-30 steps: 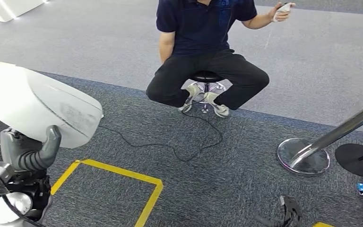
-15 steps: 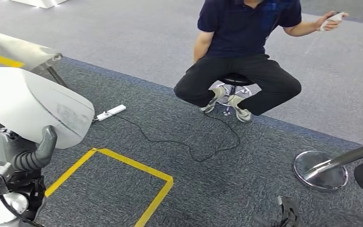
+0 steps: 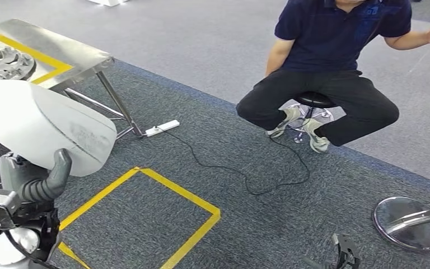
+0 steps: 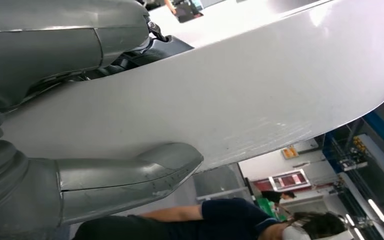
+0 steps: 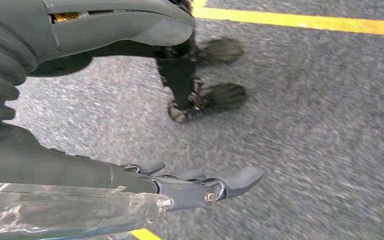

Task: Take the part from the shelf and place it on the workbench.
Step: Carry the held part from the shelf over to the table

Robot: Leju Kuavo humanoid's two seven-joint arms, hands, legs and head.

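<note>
carry | left hand [image 3: 33, 182] grips the large white curved panel part [image 3: 39, 126] from under, thumb up, so it rides level | right hand [image 5: 195, 187] hangs over carpet, fingers apart, holding nothing | steel desk [image 3: 61, 53] lies ahead-left, well apart

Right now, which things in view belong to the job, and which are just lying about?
Job: large curved white panel part, held by left robot hand; steel workbench with yellow tape.

Lying about: white power strip, black cable, seated person, chrome stanchion base.
</note>
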